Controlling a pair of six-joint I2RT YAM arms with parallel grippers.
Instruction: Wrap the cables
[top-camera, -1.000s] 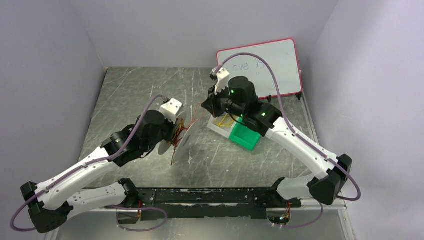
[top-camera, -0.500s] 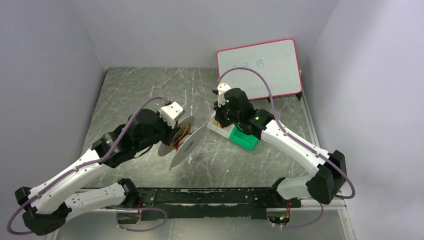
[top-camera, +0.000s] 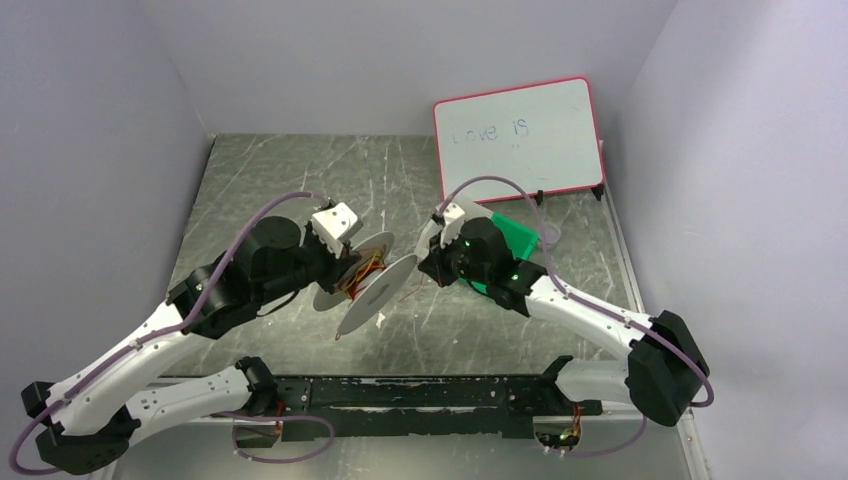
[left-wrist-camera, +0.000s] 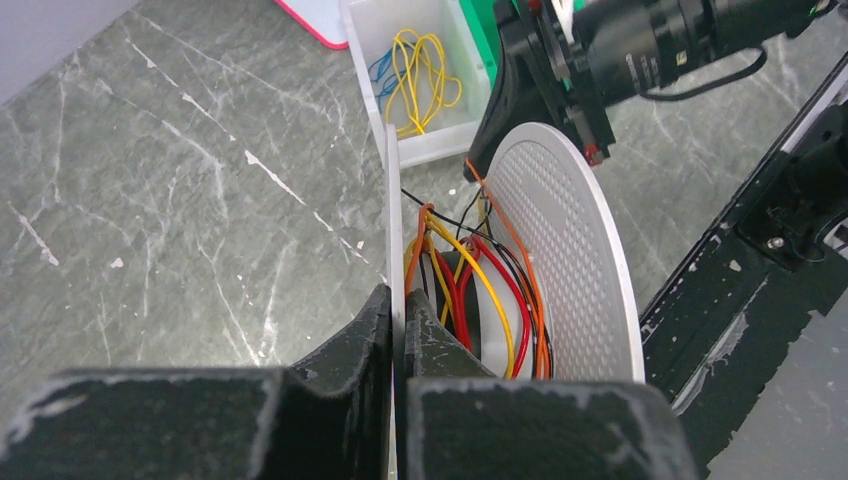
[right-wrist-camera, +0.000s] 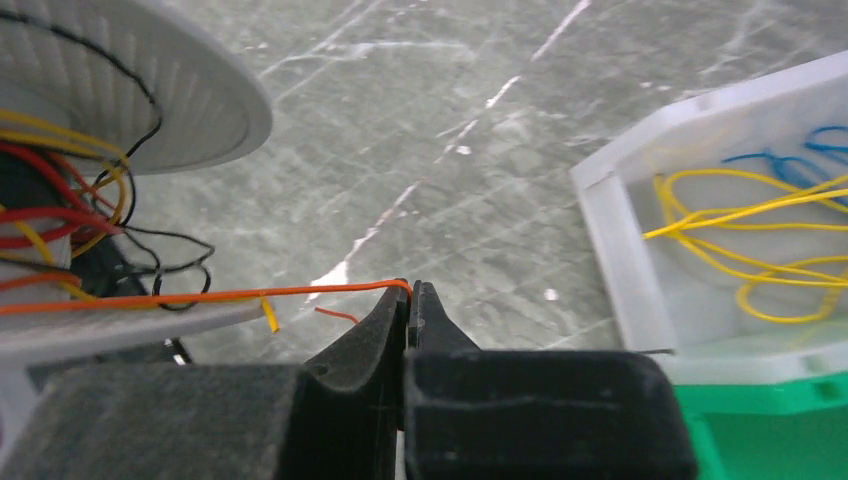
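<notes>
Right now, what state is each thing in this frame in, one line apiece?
spool: tilted on edge, partly wound with mixed wires.
orange cable: stretched out from the spool, end pinched.
left gripper: shut on the spool's near flange.
right gripper: shut on the orange cable.
tray: open, holding yellow and blue loops.
whiteboard: propped upright, written on.

The desk is dark grey-green stone veined in white. The spool is white, its flange face dimpled with a fine grid of dots, and red, yellow, black and orange wire sits on its core. The cable is orange, the tray is white and holds yellow and blue loops, the box is green, and the whiteboard is white with a pink-red border.
</notes>
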